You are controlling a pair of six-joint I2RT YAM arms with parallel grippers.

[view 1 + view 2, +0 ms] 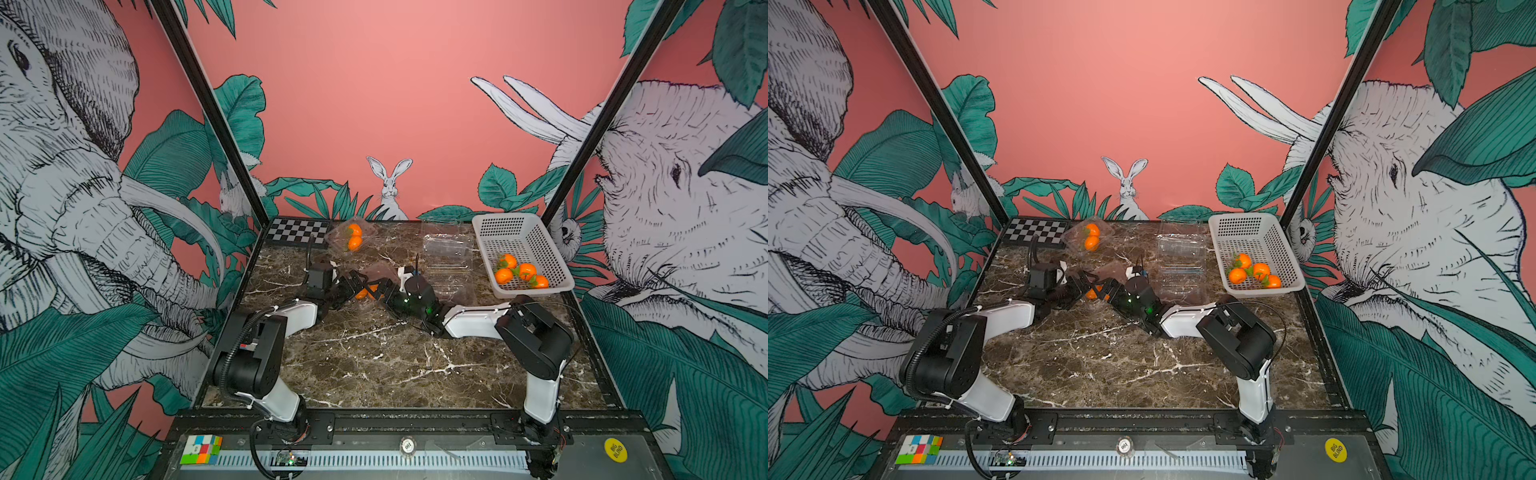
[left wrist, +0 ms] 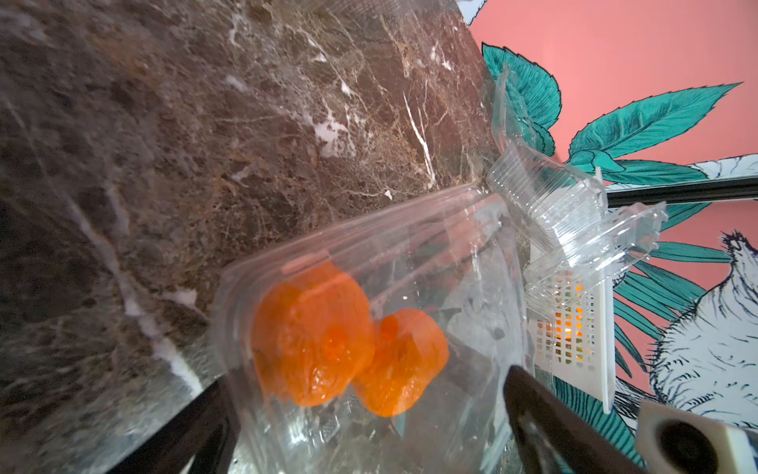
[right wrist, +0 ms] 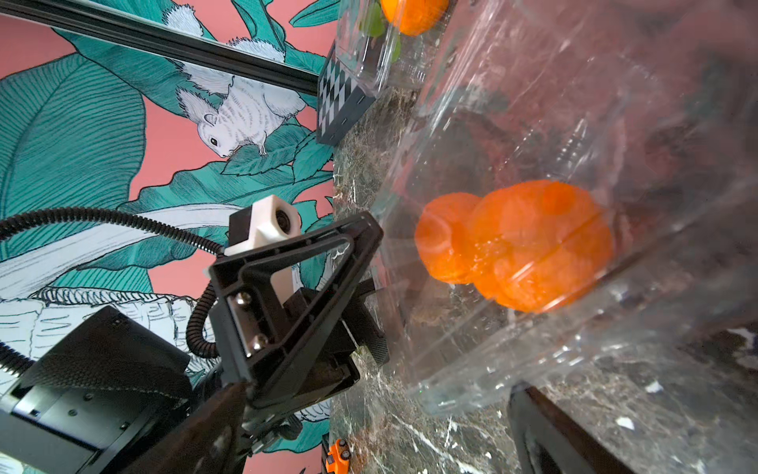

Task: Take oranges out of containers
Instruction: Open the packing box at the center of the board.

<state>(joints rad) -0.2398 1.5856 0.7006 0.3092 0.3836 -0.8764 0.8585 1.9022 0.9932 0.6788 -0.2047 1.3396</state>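
Observation:
In both top views my two grippers meet mid-table at a clear container (image 1: 368, 301) holding two oranges (image 1: 360, 294). My left gripper (image 2: 369, 427) is open, and its fingers (image 2: 545, 422) straddle that container (image 2: 410, 254) with the oranges (image 2: 311, 332) just ahead. My right gripper (image 3: 375, 431) is open at the opposite side. The container's corner (image 3: 434, 394) lies just beyond its fingertips, and the oranges (image 3: 533, 246) show through the wall. A second shut container (image 1: 353, 237) with two oranges stands at the back. Opened containers (image 1: 446, 249) holding no oranges lie back right.
A white perforated basket (image 1: 505, 216) at the back right holds several oranges (image 1: 521, 272). A checkerboard (image 1: 297, 230) lies at the back left. A small orange toy car (image 3: 337, 453) sits by the table edge. A colour cube (image 1: 201, 449) rests on the front rail.

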